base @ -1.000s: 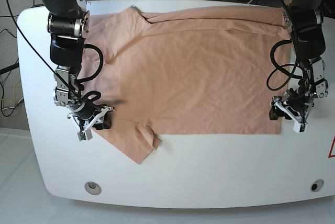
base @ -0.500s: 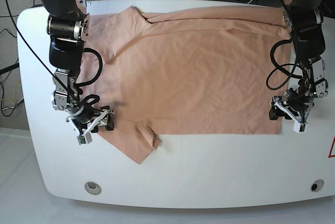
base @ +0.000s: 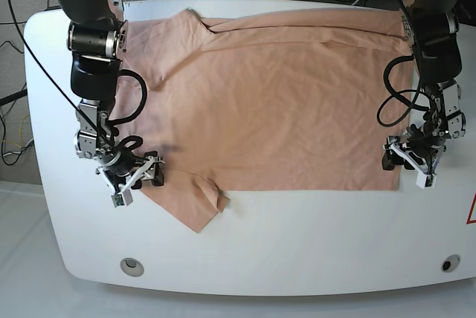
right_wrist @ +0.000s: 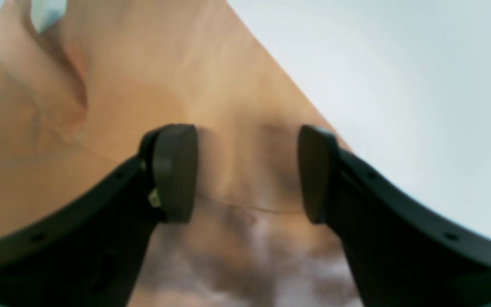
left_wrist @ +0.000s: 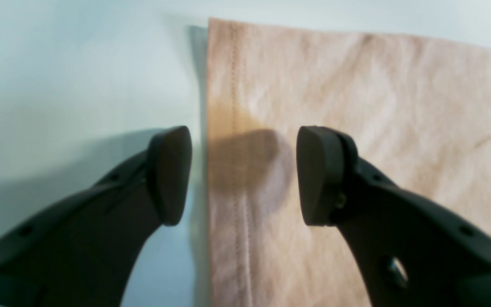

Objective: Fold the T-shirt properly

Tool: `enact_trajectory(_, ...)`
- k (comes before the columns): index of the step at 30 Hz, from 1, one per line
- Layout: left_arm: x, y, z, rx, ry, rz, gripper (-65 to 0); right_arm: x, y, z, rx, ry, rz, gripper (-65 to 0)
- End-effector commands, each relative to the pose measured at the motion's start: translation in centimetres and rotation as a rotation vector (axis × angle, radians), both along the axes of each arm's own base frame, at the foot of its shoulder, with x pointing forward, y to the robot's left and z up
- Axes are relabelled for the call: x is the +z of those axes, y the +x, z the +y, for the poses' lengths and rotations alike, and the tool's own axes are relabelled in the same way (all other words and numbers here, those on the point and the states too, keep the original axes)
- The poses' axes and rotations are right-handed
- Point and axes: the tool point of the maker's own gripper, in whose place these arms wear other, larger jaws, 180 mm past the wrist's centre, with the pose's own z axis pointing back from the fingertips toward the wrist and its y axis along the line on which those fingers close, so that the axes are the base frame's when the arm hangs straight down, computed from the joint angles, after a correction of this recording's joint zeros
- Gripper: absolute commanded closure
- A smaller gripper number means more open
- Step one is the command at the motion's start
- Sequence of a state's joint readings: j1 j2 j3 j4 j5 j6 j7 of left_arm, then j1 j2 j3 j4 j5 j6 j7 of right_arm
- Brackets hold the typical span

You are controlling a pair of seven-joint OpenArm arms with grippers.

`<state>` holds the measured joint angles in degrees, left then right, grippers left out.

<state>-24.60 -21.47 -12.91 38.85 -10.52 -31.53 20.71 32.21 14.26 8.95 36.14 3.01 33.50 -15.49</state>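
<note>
Currently we're pre-grasp: left gripper (left_wrist: 244, 175) straddles the T-shirt (base: 282, 102) hem edge, right gripper (right_wrist: 247, 172) over the sleeve (base: 190, 203), both jaws wide, holding nothing. Next: descend, pinch.

The T-shirt (right_wrist: 237, 106) is blurred in the right wrist view, and its far edge (base: 297, 15) is mostly visible between the arms
</note>
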Motion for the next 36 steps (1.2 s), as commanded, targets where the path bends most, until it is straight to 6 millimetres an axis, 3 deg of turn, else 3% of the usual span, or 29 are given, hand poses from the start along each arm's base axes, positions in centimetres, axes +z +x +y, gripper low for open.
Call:
enact_trajectory(1, 1.36, 0.96, 0.47, 0.0, 0.017, -0.032, -37.2, 2.69, 1.85, -0.56, -0.005, 0.009, -0.078, -36.5)
enact_trajectory(36, 1.21, 1.07, 0.16, -0.006, 0.027, -0.026, -36.3, 2.23, 1.6, -1.04, -0.029, 0.001, -0.054, -36.5)
